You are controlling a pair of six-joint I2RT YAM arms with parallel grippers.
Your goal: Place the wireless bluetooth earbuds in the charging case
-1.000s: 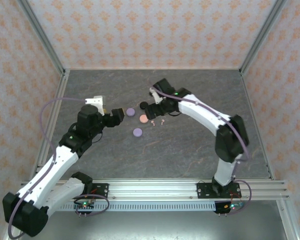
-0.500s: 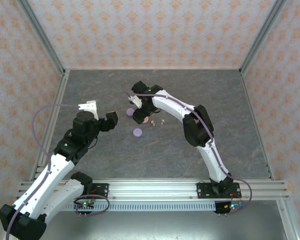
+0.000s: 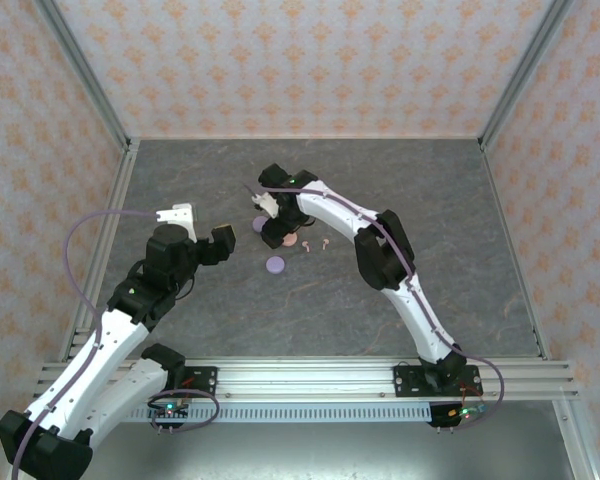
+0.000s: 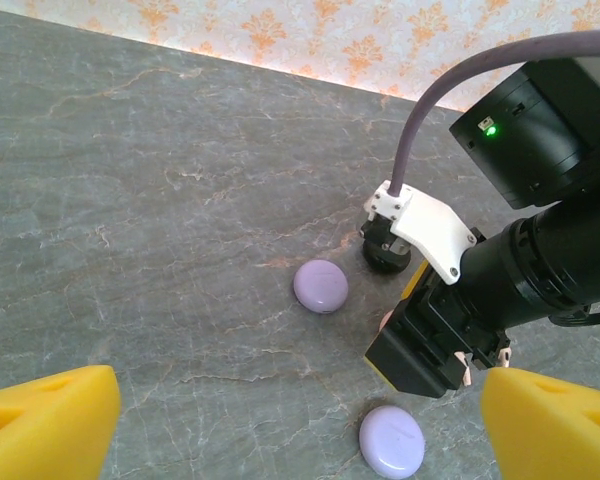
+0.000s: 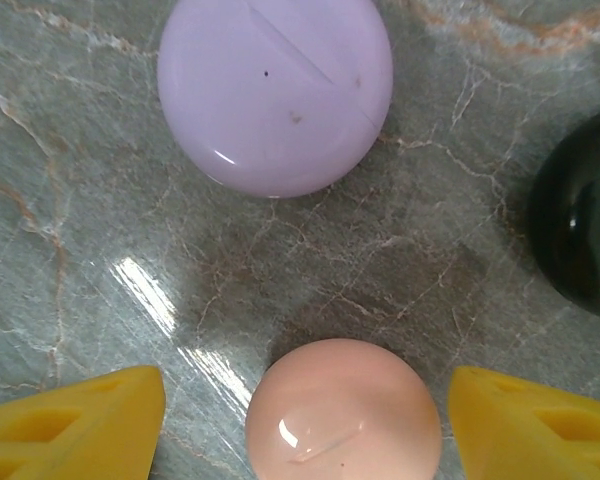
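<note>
My right end effector (image 5: 305, 395) open, empty; pink charging case (image 5: 343, 435) dead centre between fingers (image 5: 70, 425), untouched. Pink earbuds (image 3: 306, 245) just right. My left end effector (image 4: 300, 420) wide, farther off.

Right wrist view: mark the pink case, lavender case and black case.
pink case (image 5: 343, 410): right wrist view, centre of its domed top, between the fingers.
lavender case (image 5: 275, 95): right wrist view, middle of its top face.
black case (image 5: 580, 225): right wrist view, the glossy part visible at the right edge.
</note>
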